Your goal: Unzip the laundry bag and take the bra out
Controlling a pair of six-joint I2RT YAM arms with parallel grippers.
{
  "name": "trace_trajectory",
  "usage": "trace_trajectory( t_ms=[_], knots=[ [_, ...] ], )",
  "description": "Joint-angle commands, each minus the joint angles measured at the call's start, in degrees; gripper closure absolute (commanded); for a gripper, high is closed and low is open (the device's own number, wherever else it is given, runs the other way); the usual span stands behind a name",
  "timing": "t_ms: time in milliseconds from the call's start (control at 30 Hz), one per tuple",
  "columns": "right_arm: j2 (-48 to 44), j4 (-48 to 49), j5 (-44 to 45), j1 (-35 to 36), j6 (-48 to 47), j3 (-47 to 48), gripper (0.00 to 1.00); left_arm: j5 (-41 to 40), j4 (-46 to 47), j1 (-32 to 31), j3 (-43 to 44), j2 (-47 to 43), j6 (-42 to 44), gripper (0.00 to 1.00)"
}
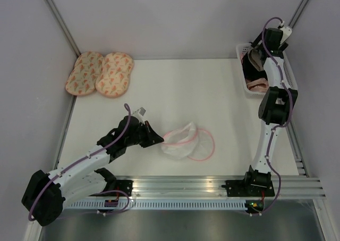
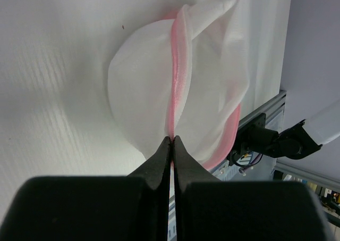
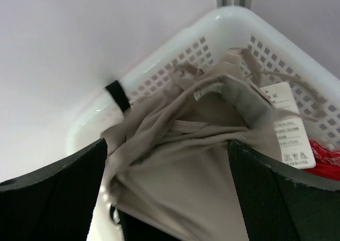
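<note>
The laundry bag (image 1: pixel 183 141), white mesh with pink trim, lies on the table's near middle, gaping and slack. My left gripper (image 1: pixel 158 139) sits at its left edge. In the left wrist view that gripper (image 2: pixel 173 139) is shut on the pink trim of the laundry bag (image 2: pixel 149 86). The taupe bra (image 3: pixel 196 166) lies crumpled in a white basket (image 3: pixel 175 44) at the far right. My right gripper (image 3: pixel 167 145) hangs over it, open, with a finger on each side of the loose fabric. From above, the bra (image 1: pixel 255 58) shows under the right gripper (image 1: pixel 258 53).
Two peach patterned pads (image 1: pixel 101 73) lie at the far left of the table. The white basket (image 1: pixel 242 52) also holds a pink garment (image 1: pixel 258 85) and a red one (image 3: pixel 324 156). Grey walls close in the back and sides.
</note>
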Motion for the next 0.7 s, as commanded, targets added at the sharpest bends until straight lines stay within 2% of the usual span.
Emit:
trace_trajectory(
  t_ms=[0, 100, 233, 333, 367, 400, 433, 467, 533, 567, 667],
  knots=[
    [-12.16, 3.61, -2.94, 1.01, -1.55, -0.2, 0.02, -1.26, 0.59, -0.03, 0.35, -1.21, -0.14, 0.98],
    [-20.59, 4.32, -0.48, 2.67, -3.65, -4.77, 0.02, -1.43, 1.11, -0.03, 0.18, -1.48, 0.03, 0.98],
    [-30.37, -1.38, 7.76, 9.16, -4.54, -10.05, 0.02, -1.78, 1.2, -0.03, -0.17, -1.92, 0.21, 0.98],
    [-40.29, -1.14, 9.46, 16.62, -3.31, -23.3, 0.02, -2.49, 1.2, 0.05, -0.44, -3.49, 0.04, 0.98],
    [-45.72, 0.44, 10.16, 18.57, -3.31, -31.69, 0.02, -2.57, 1.38, 0.05, -0.35, -4.28, -0.14, 0.98],
    [-48.56, 1.32, 11.64, 20.76, -2.96, -36.04, 0.02, -2.75, 1.2, 0.14, 0.0, -5.95, -0.23, 0.98],
    [-51.37, 2.73, 12.62, 25.14, -2.61, -40.43, 0.02, -2.49, 0.94, 0.4, 0.61, -6.83, 0.21, 0.98],
    [-56.53, 3.96, 13.76, 27.09, -2.61, -48.22, 0.02, -2.4, 0.07, 0.49, 2.97, -7.71, 0.65, 0.98],
    [-60.96, 4.58, 16.4, 32.09, -0.6, -54.33, 0.02, -2.66, -1.51, 0.84, 6.75, -9.12, 3.09, 0.98],
    [-64.63, 4.06, 15.8, 32.99, -0.32, -58.89, 0.02, -2.66, -2.39, 0.93, 11.82, -8.95, 4.24, 0.98],
    [-69.66, 1.69, 16.15, 34.67, 0.73, -64.44, 0.02, -1.0, -4.86, 1.2, 22.45, -5.97, 8.46, 0.98]
  ],
)
